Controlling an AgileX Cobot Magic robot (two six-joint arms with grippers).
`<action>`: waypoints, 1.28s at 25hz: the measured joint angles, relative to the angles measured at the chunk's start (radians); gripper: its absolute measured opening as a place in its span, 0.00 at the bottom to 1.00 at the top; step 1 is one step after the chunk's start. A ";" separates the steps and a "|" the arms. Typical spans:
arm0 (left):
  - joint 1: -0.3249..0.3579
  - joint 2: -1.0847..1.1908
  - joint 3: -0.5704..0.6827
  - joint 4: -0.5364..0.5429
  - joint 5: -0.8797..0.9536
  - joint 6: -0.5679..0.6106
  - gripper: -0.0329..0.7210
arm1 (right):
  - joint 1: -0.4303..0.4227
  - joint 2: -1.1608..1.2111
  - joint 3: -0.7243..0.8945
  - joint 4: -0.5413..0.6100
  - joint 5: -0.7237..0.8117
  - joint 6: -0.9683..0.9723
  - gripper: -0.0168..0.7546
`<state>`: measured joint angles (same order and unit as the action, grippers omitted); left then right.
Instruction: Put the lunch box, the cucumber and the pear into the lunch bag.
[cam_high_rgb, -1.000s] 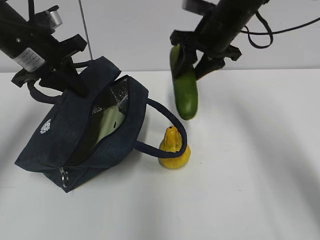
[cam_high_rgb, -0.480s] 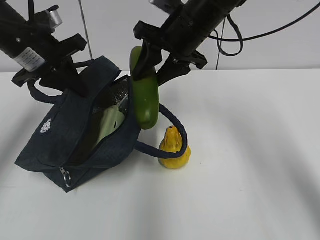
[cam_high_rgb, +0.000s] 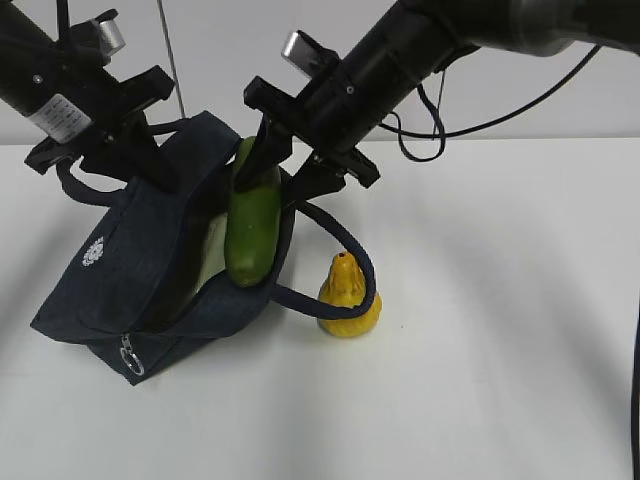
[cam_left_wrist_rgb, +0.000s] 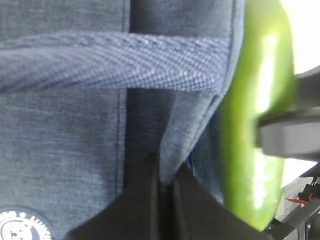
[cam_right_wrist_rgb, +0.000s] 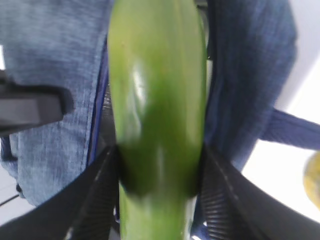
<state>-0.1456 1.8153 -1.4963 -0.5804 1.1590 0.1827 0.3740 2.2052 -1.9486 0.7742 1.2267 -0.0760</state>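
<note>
Exterior view: right gripper (cam_high_rgb: 268, 172) pinches the cucumber (cam_high_rgb: 250, 225), its lower end over the open bag (cam_high_rgb: 120, 270), where the lunch box (cam_high_rgb: 212, 252) lies. Left gripper (cam_high_rgb: 125, 150) is clamped on the bag's rim. Pear (cam_high_rgb: 347, 298) stands beside the bag. Next: lower, then release inside.
</note>
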 joint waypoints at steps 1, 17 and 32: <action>0.000 0.000 0.000 -0.002 0.000 0.000 0.05 | 0.000 0.011 0.000 0.015 -0.002 0.002 0.49; 0.001 0.000 0.000 -0.029 0.000 0.000 0.05 | 0.001 0.090 0.000 0.220 -0.040 -0.043 0.53; 0.001 0.000 0.000 -0.032 0.000 0.000 0.05 | -0.028 0.038 0.000 0.017 -0.022 -0.101 0.72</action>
<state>-0.1446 1.8153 -1.4963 -0.6129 1.1590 0.1827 0.3460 2.2437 -1.9486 0.7909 1.2046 -0.1766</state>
